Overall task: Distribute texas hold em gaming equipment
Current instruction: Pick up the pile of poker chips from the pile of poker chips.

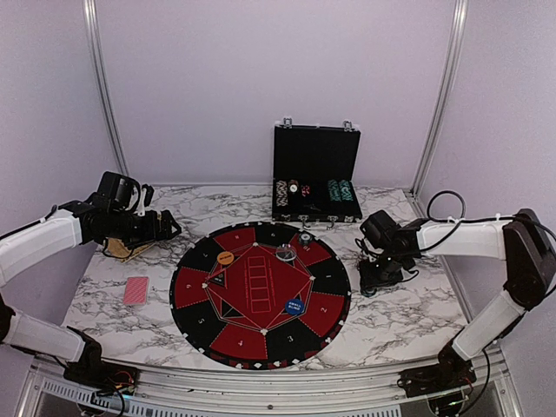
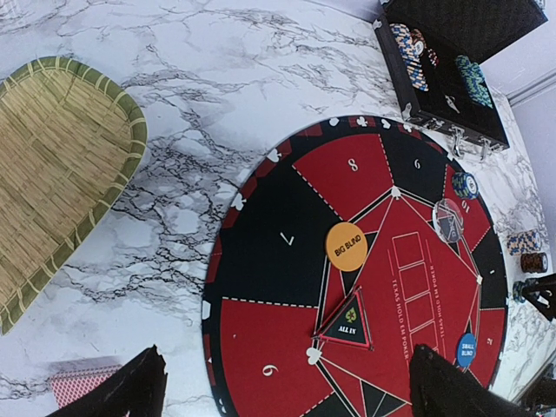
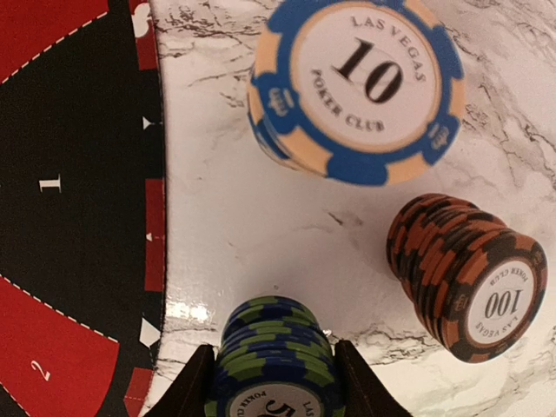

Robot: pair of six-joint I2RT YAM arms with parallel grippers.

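1. The right jaws are clamping a blue-and-green poker chip stack (image 3: 274, 360) from both sides, down on the marble counter (image 3: 261, 217), just off the edge of the round numbered mat (image 3: 78, 217).
2. Beyond it, a blue-and-cream "10" chip stack (image 3: 356, 87) is sitting on the marble, with an orange-and-black "100" stack (image 3: 465, 278) standing apart to one side.
3. The left jaws are hanging wide apart, gripping nothing, above the left side of the mat.
4. On the mat, an orange "BIG BLIND" disc (image 2: 346, 247), a blue "SMALL BLIND" disc (image 2: 466, 349), a clear disc (image 2: 448, 219) and a triangular "ALL IN" marker (image 2: 347, 317) are lying spread out, and a blue-edged chip stack (image 2: 465, 184) is sitting near the far rim.
5. Red-backed playing cards (image 1: 136, 290) are lying on the counter left of the mat, and a woven tray (image 2: 61, 174) is resting beyond them.
6. The black case (image 1: 316, 156) is standing open at the far edge, holding chip rows (image 1: 339, 189).
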